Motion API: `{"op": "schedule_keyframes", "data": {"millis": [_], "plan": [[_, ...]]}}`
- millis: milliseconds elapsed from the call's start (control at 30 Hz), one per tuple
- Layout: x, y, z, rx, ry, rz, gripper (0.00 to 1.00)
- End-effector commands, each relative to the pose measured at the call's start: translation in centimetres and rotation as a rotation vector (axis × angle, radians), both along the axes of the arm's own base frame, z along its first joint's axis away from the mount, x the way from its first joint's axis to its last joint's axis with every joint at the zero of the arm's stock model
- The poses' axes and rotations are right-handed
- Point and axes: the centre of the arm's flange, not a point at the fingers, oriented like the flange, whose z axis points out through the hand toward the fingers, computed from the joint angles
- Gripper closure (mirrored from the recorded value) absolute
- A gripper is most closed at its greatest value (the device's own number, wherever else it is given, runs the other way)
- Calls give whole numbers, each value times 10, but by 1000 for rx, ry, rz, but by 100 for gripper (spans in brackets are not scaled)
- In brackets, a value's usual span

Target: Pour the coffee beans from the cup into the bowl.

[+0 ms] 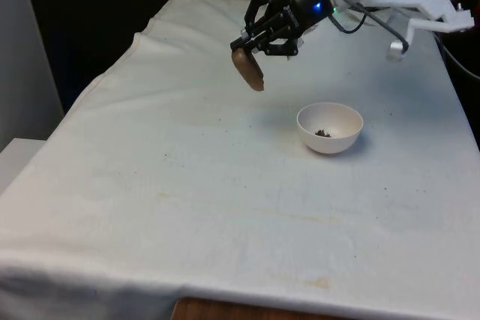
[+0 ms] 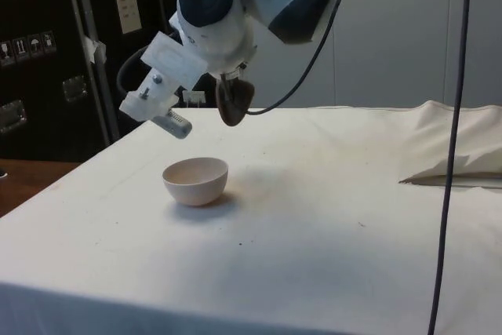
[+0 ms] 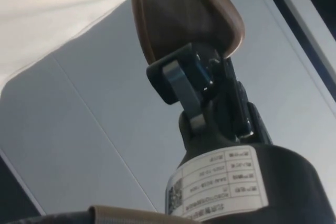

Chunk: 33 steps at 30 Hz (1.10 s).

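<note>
A brown cup point(image 1: 248, 70) hangs tilted in the air, with my gripper point(image 1: 259, 44) shut on its rim. It is off to the front view's left of the bowl and above table height. The white bowl point(image 1: 330, 127) stands on the cloth with a few dark coffee beans point(image 1: 322, 133) at its bottom. From the side, the cup point(image 2: 234, 101) hangs above and just beyond the bowl point(image 2: 196, 180). The wrist view has the cup point(image 3: 184, 17) clamped by a black finger point(image 3: 181, 80), the gripper point(image 3: 197, 74) turned sideways.
The white cloth point(image 1: 225, 200) covers the table and lies bunched in a fold point(image 2: 455, 154) at one end. A black cable point(image 2: 451, 147) hangs down in the side view's foreground.
</note>
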Motion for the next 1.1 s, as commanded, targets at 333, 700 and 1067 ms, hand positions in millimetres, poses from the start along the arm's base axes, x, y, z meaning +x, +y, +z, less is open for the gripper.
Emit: {"op": "schedule_keyframes", "data": {"millis": [333,700,1067], "plan": [[1,-20,-2,73,5,-22,100],[3,-35,-5,133,3,-49,100],[4,-40,-6,196,-8,-76,100]]}}
